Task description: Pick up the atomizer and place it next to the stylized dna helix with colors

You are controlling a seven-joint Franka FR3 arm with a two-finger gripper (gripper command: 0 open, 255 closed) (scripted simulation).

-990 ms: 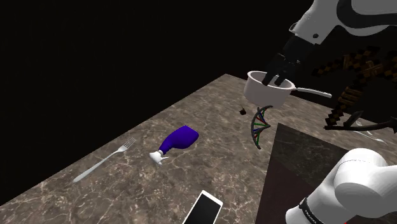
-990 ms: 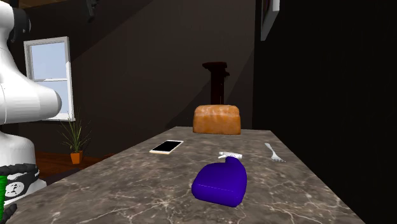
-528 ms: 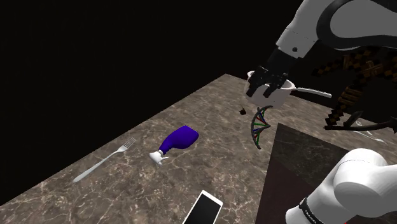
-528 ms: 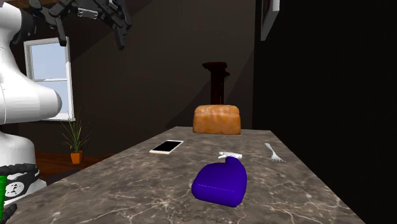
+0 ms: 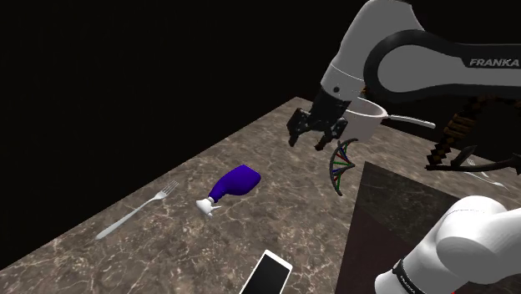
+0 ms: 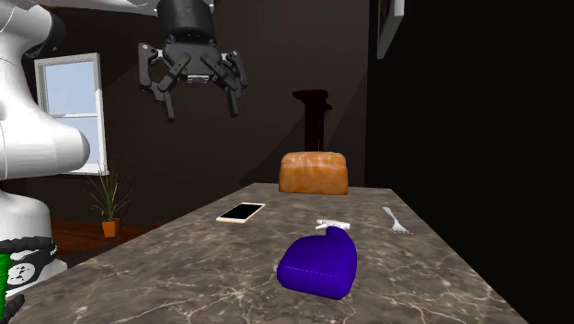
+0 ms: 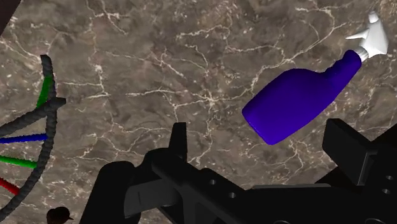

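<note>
Swung away from the white pot [image 5: 367, 122], the claw [image 6: 199, 107] hangs open and empty above the counter [image 5: 250, 227]. The blue spray bottle [image 5: 236, 181] lies on its side, apart from the helix [image 5: 341, 164]; its rounded body could slip a skewed pinch.

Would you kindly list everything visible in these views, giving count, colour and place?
spray bottle: 1, blue with white nozzle, lying on its side mid-counter
DNA helix: 1, dark strands with green, blue and red rungs, lying flat in front of the pot
pot: 1, white, with a handle, partly behind the arm
forks: 2, grey, near the counter's edge
phone: 1, white with black screen, flat on the counter
bread loaf: 1, brown, at one end of the counter
potted plant: 1, green, under the window
window: 1, white-framed, back wall
counter: 1, brown marble
arm: 1, white with dark joints
fingers: 2, black, open, above the counter
</note>
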